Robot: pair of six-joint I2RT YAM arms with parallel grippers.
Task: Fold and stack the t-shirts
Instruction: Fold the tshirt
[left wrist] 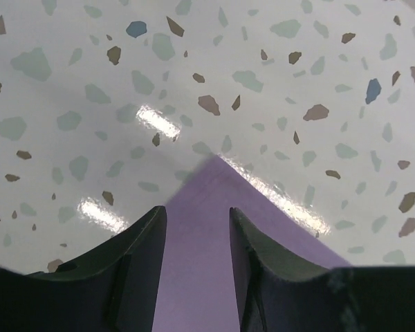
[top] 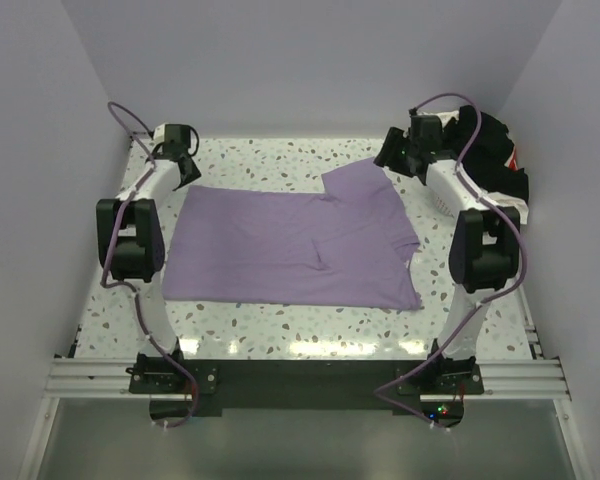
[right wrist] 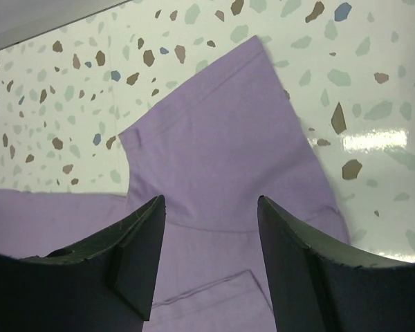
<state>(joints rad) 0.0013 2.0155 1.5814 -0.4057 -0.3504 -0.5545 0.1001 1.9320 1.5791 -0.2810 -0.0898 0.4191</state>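
The lilac shirt lies spread flat across the middle of the desk, its hem toward the left edge and its neck toward the right. One sleeve juts out toward the far right corner. The left claw hangs low at the shirt's far left corner. Its fingers are apart, still in the air near the cloth point, and the cloth there lies flat on the desk, not lifted. That placement looks meant to pinch the hem corner, which gives a firm hold and lets the edge be carried over without bunching. The right claw hovers over the base of the sleeve with its fingers wide apart and nothing between them. It is probably lined up to take the shoulder, so both far points can rise together and the far edge stays straight during a fold toward the near edge. The other shirts, black with white and red showing, are heaped at the far right corner behind the right arm, well apart from the lilac one. No fold is made yet, so the task looks barely begun. The cloth is thin and limp, so a shallow pinch could slip off the corner.
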